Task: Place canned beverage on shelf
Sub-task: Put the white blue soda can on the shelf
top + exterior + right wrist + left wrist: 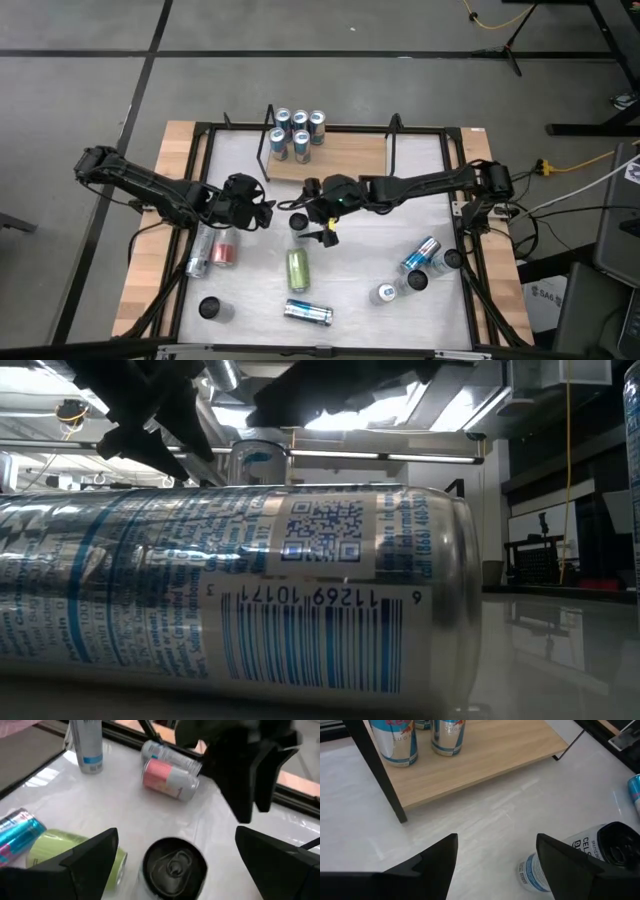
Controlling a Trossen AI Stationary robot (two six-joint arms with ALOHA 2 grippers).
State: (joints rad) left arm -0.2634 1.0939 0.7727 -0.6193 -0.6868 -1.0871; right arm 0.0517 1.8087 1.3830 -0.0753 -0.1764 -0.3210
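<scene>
The shelf (340, 155), a light wooden board with black wire ends, stands at the table's far side. Several blue-and-silver cans (297, 131) stand on its left end. A canned beverage with a black top (174, 865) stands upright on the white table (370, 235) in front of the shelf. My right gripper (175, 837) is open, with a finger on either side of the can's top and clear of it. My left gripper (497, 840) is open to the can's left, with nothing between its fingers. It faces the shelf board (485, 755), with the can (580, 862) off to one side.
A green can (298, 268), a red can (225, 255) and a silver one (198, 256) lie on the table. A blue-silver can (307, 313) lies near the front edge and fills the low view (230, 590). Several more cans (415, 270) crowd the right side. The shelf's right part is bare board.
</scene>
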